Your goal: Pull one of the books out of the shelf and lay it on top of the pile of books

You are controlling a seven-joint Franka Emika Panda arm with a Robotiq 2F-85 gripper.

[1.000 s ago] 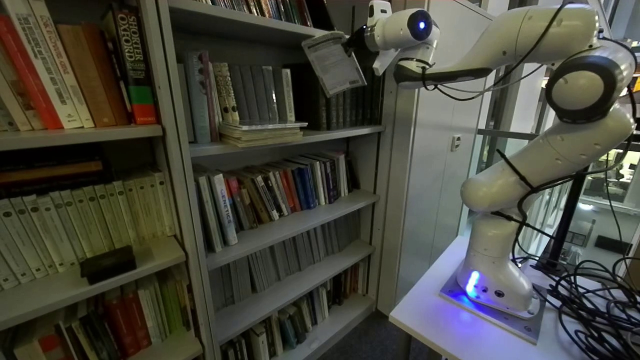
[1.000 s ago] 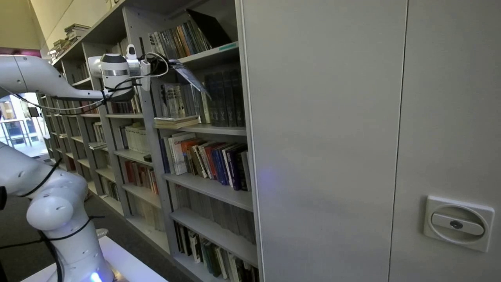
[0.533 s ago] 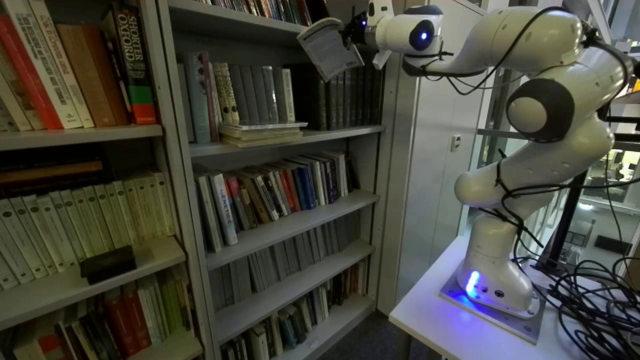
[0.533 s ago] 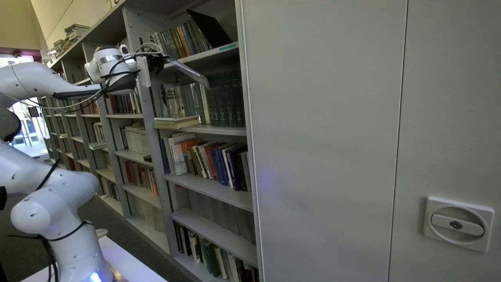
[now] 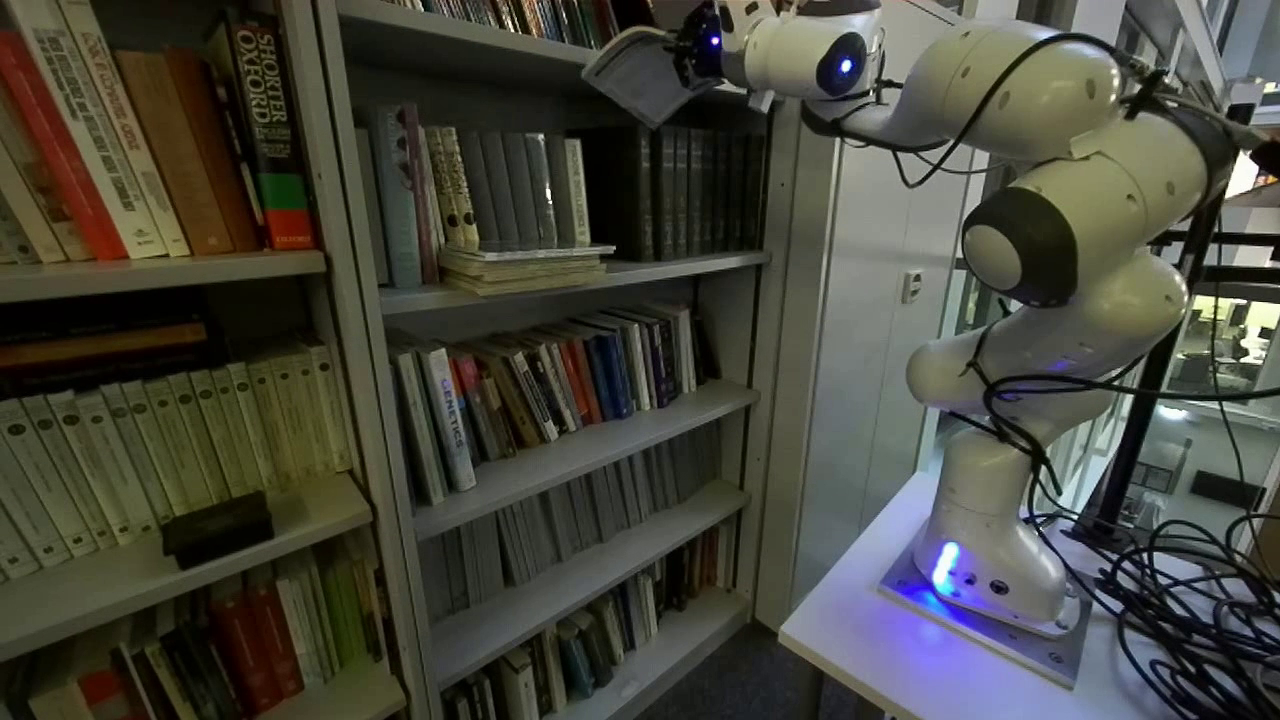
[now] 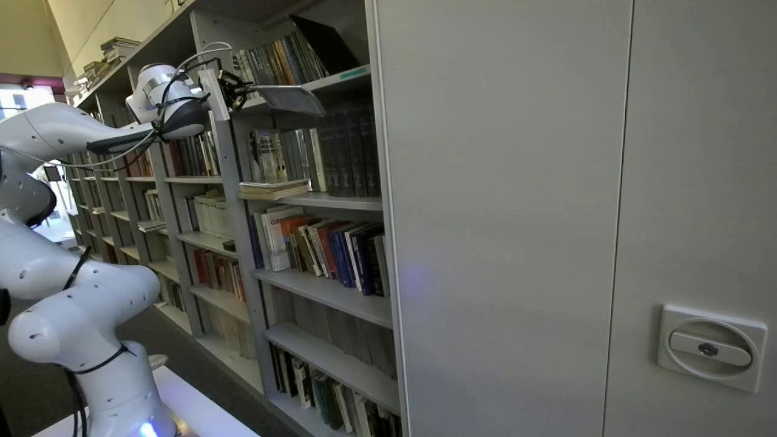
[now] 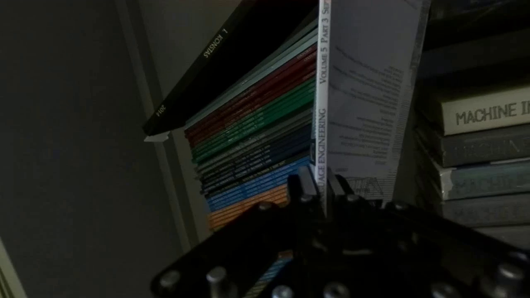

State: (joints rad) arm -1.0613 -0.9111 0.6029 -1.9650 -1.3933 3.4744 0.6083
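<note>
Several levels up, facing the tall grey shelf [image 5: 640, 430] and holding the load before its upper board [image 6: 334, 82], not being able to tell from the views whether touching that edge. Likely risking a strike on the board or its row of thin volumes [image 6: 273, 60], from swinging sideways or lowering before backing clear. Standing the arm [image 5: 1100, 210] on the white surface [image 5: 860, 625], folding its middle well back from the shelf, holding the forearm [image 5: 1000, 85] roughly level, pointing the wrist [image 5: 800, 58] shelfward at upper-board height. Awaiting delivery at the pile of books [image 5: 520, 270], sitting on the next board down and jutting past its front edge; probably risking a shove or slide of its top volumes, from arriving low or releasing off-centre. Hanging the book [image 5: 640, 77] higher than that pile, apart from it and offset in both exterior views, tilting and bowing it; possibly risking a pivot or a crumpled page at landing, from gripping near one end of the spine [image 7: 323, 95] only. Pinching the book across its thickness in the claw [image 7: 321, 184], pressing on both faces.
</note>
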